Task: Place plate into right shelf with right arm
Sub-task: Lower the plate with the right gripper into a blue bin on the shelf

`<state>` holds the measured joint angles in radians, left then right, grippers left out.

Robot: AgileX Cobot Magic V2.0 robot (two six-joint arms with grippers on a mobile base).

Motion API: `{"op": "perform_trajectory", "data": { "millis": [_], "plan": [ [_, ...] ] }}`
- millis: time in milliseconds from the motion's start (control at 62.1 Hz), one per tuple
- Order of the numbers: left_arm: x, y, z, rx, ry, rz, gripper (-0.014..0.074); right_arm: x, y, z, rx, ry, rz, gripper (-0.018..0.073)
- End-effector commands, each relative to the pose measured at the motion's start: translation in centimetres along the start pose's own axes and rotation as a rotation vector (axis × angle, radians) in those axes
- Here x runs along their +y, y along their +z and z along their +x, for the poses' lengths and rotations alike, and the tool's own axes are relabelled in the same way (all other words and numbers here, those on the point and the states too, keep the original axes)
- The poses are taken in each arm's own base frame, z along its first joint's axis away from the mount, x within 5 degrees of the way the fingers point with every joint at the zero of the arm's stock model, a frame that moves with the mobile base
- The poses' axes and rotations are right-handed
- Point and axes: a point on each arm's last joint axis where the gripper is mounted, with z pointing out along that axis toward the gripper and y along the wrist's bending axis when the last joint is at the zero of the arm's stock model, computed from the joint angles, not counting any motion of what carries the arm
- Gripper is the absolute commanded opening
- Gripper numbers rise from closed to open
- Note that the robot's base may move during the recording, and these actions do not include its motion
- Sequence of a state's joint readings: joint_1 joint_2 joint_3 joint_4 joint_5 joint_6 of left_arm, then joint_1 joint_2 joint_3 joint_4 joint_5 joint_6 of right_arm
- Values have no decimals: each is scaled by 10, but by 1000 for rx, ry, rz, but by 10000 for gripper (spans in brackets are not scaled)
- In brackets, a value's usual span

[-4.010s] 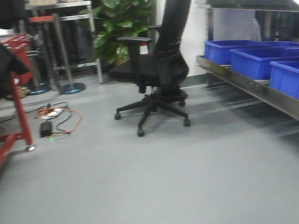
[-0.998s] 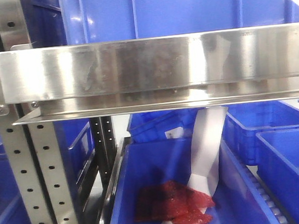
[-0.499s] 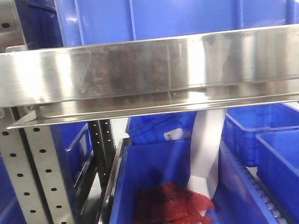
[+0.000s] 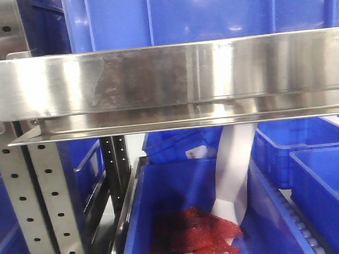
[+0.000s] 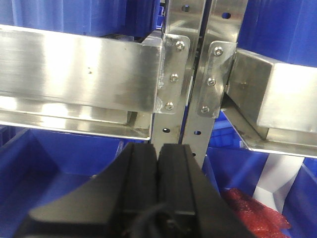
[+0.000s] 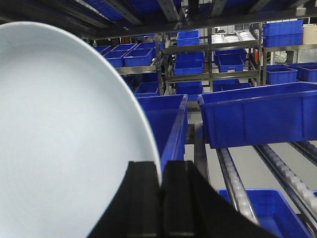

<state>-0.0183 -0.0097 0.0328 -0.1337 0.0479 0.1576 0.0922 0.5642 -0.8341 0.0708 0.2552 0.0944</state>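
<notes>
A large white plate point(image 6: 64, 139) fills the left of the right wrist view, held on edge. My right gripper point(image 6: 161, 171) is shut on its rim. The plate does not show in the front view. The shelf's steel rail point(image 4: 171, 73) crosses the front view close up, with blue bins above and below. My left gripper point(image 5: 158, 156) is shut and empty, facing a steel upright point(image 5: 185, 79) of the shelf.
A blue bin point(image 4: 195, 214) below the rail holds a red mesh item point(image 4: 194, 235) and a white paper strip point(image 4: 233, 175). More blue bins point(image 6: 257, 116) and roller tracks point(image 6: 233, 181) show in the right wrist view. Perforated steel posts point(image 4: 29, 216) stand at the left.
Four seconds ago the front view showed an open floor with a chair; now it faces the shelf close up. Over the last second the view has held still.
</notes>
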Motion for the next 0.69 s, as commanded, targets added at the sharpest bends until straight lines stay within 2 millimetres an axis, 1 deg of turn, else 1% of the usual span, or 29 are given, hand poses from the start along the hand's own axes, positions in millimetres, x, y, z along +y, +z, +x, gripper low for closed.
{"op": "perform_trajectory", "data": {
  "millis": [0,193,209,306,370,451,531,564,676],
  "plan": [
    [1,-1,-5,-89,-15,-12,-128,5,24,-37,-120,20,-16,50],
    [1,-1,-5,-89,-15,-12,-128,11,78,-63,-98,34,-27,50],
    [1,-1,-5,-89,-15,-12,-128,12,85,-66,-94,34,-31,50],
    [1,-1,-5,-89,-15,-12,-128,20,111,-73,-81,40,-64,50],
    [1,-1,-5,-89,-15,-12,-128,29,133,-75,-68,40,-97,50],
    [1,-1,-5,-89,-15,-12,-128,39,160,-72,-43,41,-126,50],
    [1,-1,-5,-89,-15,-12,-128,46,185,-62,-8,42,-141,50],
    [1,-1,-5,-89,-15,-12,-128,48,195,-57,11,41,-142,50],
    [1,-1,-5,-89,-15,-12,-128,53,221,-35,73,39,-147,50]
  ]
}}
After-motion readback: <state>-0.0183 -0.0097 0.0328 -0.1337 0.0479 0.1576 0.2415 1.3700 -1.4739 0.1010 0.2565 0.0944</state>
